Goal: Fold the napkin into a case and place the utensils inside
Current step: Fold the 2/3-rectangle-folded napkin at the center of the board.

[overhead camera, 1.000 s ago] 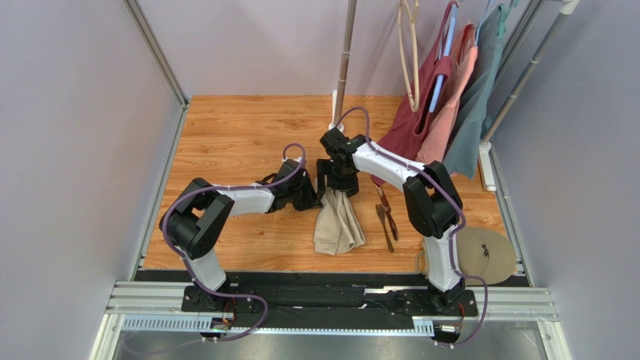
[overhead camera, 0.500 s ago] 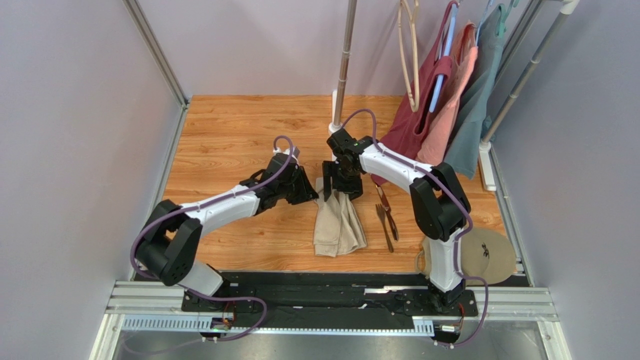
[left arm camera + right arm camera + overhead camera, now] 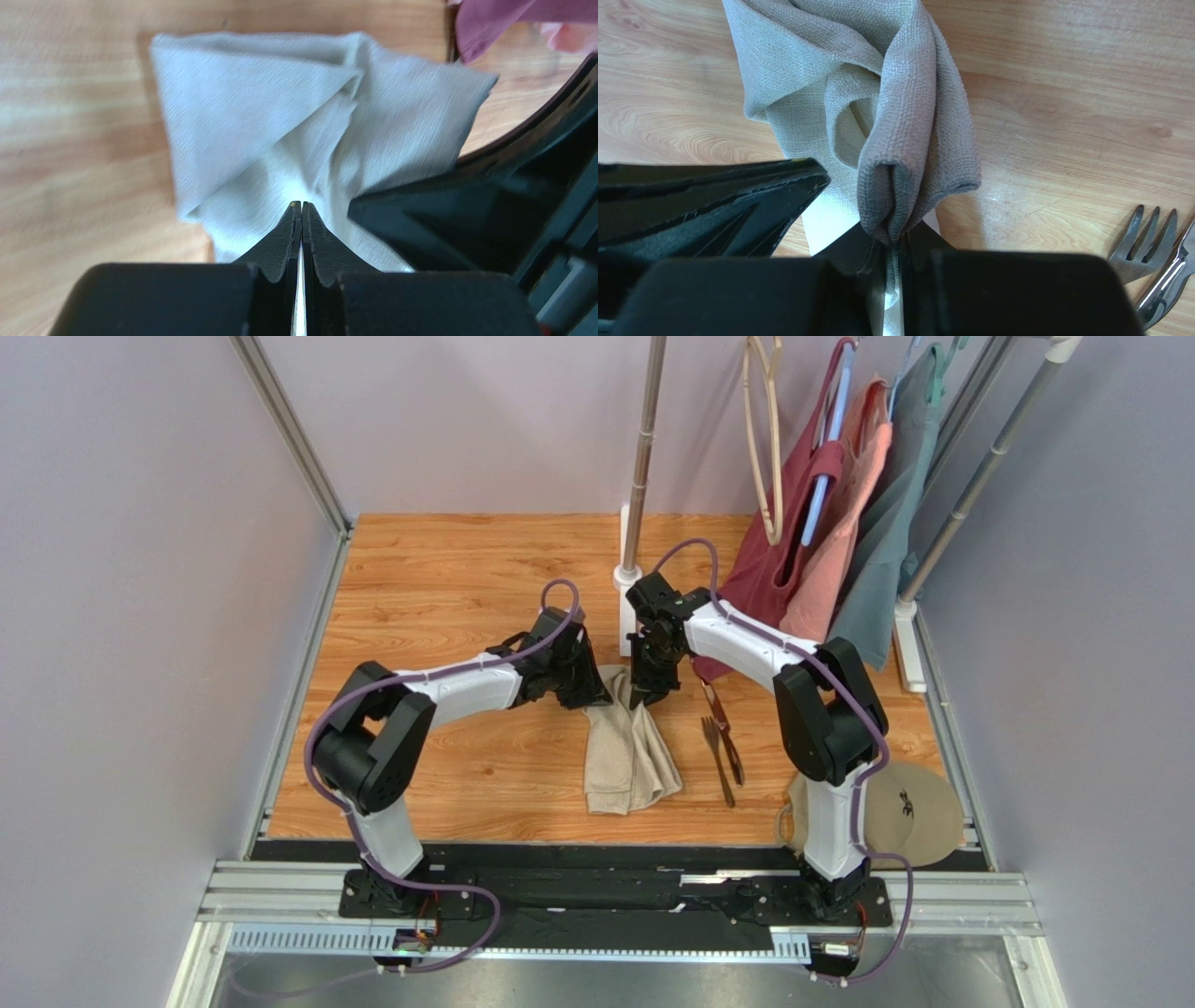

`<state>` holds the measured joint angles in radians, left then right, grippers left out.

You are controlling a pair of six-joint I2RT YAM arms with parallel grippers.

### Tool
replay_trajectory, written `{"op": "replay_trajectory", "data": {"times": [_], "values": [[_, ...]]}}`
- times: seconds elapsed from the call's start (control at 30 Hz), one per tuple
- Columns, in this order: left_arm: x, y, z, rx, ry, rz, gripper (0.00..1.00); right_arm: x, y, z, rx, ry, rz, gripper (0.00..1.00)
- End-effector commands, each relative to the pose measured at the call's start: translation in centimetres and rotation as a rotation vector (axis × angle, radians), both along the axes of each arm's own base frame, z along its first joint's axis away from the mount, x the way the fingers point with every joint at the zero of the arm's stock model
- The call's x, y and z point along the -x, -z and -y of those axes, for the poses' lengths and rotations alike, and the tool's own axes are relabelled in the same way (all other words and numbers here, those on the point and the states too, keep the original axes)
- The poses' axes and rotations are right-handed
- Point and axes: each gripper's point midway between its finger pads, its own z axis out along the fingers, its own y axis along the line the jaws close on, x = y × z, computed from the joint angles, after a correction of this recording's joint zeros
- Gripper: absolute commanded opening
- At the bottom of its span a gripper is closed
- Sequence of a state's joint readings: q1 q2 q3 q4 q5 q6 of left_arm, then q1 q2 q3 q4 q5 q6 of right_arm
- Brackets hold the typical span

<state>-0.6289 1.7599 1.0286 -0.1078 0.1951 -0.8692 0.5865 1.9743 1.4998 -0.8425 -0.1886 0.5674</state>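
The beige-tan napkin (image 3: 629, 756) lies crumpled and half gathered on the wooden table, its far end lifted between both grippers. My left gripper (image 3: 595, 688) is at the far left corner; in the left wrist view its jaws (image 3: 302, 205) are shut, with the napkin (image 3: 267, 119) creasing out from the tips. My right gripper (image 3: 644, 686) is shut on a bunched fold of the napkin (image 3: 906, 119), the cloth pinched between its jaws (image 3: 896, 241). The dark utensils (image 3: 721, 742) lie just right of the napkin; fork tines (image 3: 1141, 234) show at the right wrist view's edge.
A metal pole (image 3: 643, 462) rises from a base just behind the grippers. Maroon, salmon and grey-teal garments (image 3: 828, 532) hang at the back right beside a wooden hanger (image 3: 766, 434). A round tan disc (image 3: 908, 812) lies at the near right corner.
My right gripper went from open to shut on the napkin's far fold. My left gripper opened briefly, then shut again at the napkin's far left corner. The left gripper shifted slightly farther back, and the right one slightly to the right.
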Motion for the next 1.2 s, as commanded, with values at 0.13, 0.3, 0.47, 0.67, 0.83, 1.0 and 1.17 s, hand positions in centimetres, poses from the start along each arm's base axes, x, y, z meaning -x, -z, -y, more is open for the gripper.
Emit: {"op": "replay_trajectory", "data": {"times": [0.13, 0.3, 0.47, 0.67, 0.83, 1.0, 1.17], "values": [[-2.8, -1.0, 2.6, 0.034, 0.026, 0.031, 0.06, -0.7, -2.4, -0.9, -0.082, -0.01, 0.056, 0.04], [-3.6, 1.0, 3.3, 0.013, 0.033, -0.002, 0.05, -0.9, -2.9, -1.1, -0.097, -0.009, 0.062, 0.04], [-4.8, 1.9, 4.7, 0.014, 0.07, -0.017, 0.05, -0.9, -2.6, -1.3, -0.111, -0.005, 0.056, 0.04], [-4.0, -2.5, 2.1, -0.034, 0.052, 0.097, 0.11, -1.2, -2.4, -0.8, -0.107, 0.004, 0.052, 0.04], [-1.9, -3.5, -0.1, -0.069, 0.042, 0.087, 0.09, -1.2, -2.2, -0.8, -0.105, 0.004, 0.048, 0.03], [-0.4, -0.5, -0.8, -0.099, 0.035, 0.012, 0.06, -1.5, -2.4, -0.7, -0.113, 0.01, 0.052, 0.03], [0.3, 4.2, -0.7, -0.116, 0.042, -0.075, 0.05, -1.6, -2.2, -1.1, -0.116, 0.05, 0.024, 0.03]]}}
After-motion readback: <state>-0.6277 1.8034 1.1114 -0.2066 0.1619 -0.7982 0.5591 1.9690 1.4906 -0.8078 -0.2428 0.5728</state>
